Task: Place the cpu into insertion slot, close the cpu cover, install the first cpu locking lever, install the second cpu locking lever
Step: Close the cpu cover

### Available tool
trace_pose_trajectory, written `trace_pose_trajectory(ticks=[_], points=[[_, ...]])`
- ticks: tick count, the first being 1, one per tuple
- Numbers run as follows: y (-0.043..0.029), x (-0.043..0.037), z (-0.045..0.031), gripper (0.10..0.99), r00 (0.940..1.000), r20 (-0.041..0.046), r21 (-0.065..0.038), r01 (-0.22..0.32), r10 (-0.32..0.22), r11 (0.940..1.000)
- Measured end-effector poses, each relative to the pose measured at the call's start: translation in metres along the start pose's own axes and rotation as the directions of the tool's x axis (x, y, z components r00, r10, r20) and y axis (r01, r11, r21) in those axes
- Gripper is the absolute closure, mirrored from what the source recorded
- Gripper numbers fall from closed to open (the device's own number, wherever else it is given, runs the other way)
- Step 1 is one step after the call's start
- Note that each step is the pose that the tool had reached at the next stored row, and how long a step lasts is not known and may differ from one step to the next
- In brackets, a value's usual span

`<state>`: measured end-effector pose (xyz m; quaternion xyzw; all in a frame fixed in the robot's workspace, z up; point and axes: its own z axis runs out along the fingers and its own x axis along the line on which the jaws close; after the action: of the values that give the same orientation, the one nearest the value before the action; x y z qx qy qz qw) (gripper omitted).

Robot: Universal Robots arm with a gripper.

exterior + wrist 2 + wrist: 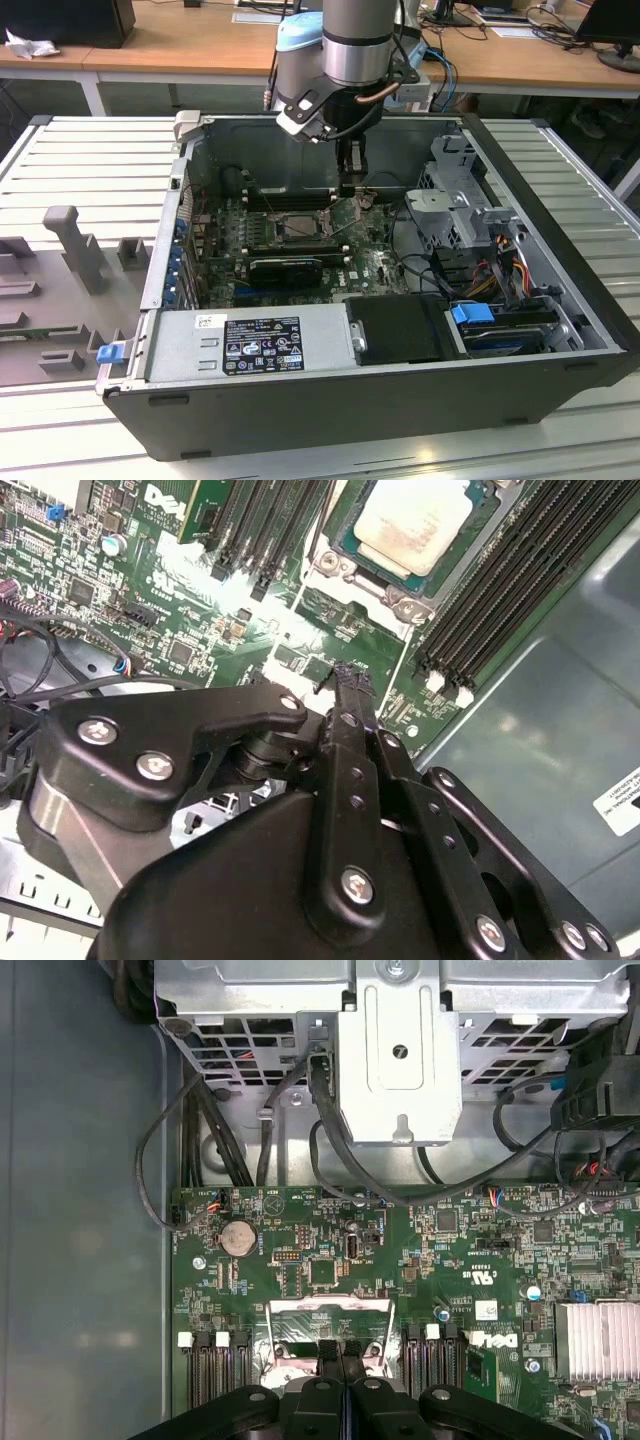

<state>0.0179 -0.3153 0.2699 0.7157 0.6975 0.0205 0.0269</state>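
The pale silver cpu (410,525) lies flat in the insertion slot (345,565) on the green motherboard (450,1260). In the exterior view the slot (298,227) sits at the board's middle. The silver cpu cover (330,1312) stands raised, and green board shows through its cut-out centre. In the exterior view the cover (350,218) tilts up at the slot's right side. My gripper (340,1352) is shut, with its black fingertips pressed together near the raised cover. The same gripper (345,675) hovers just off the socket's corner, below the arm (350,183).
A silver drive cage (400,1050) with black cables (200,1140) stands beyond the board. Long black memory slots (500,590) flank the socket. A finned heatsink (600,1340) sits to one side. The power supply (250,345) and the case wall (160,260) bound the space.
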Motion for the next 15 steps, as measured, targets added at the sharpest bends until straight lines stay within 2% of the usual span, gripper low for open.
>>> trace_pose_trajectory(ticks=[4,7,15], points=[[0.0019,0.0,-0.0026,0.98,1.0,-0.0002,0.001,0.0,0.0,1.0],[0.0087,0.0001,-0.002,0.98,1.0,0.0001,0.006,-0.001,0.001,1.0],[0.0107,0.0002,0.003,0.98,1.0,0.0013,0.004,-0.001,0.001,1.0]])
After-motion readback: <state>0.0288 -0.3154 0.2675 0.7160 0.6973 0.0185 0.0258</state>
